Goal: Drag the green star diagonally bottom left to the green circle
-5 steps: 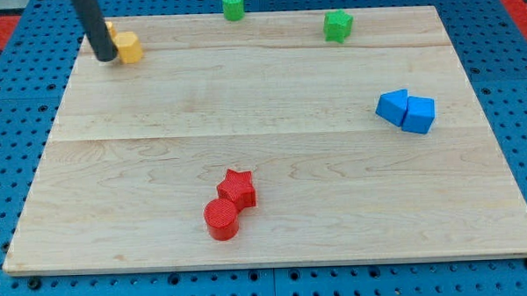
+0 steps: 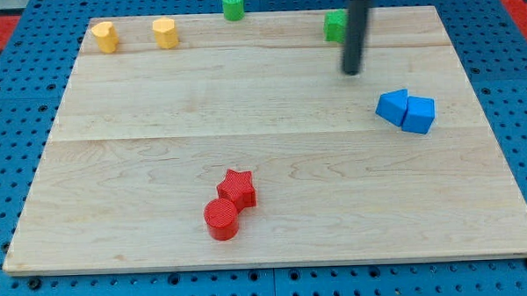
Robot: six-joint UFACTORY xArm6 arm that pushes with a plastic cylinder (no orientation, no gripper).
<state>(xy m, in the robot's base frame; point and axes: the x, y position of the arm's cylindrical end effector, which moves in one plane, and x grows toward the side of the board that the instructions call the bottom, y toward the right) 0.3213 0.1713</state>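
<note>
Planting my tip near the worktop's top edge, right of middle, just below the green star and apart from it. Working with a plain rod, clamping nothing. Spotting the green circle at the top edge, two yellow blocks toward the top left corner, two blue blocks by the right edge, and the red star touching the red circle near the bottom edge.

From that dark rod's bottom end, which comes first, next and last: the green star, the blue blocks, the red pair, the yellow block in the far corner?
Measured from my tip in the camera view:
1. green star, just above it, partly hidden by the rod.
2. blue blocks, below it to the view's right.
3. red star and red circle, toward the view's bottom left.
4. yellow block, the view's top-left corner.
</note>
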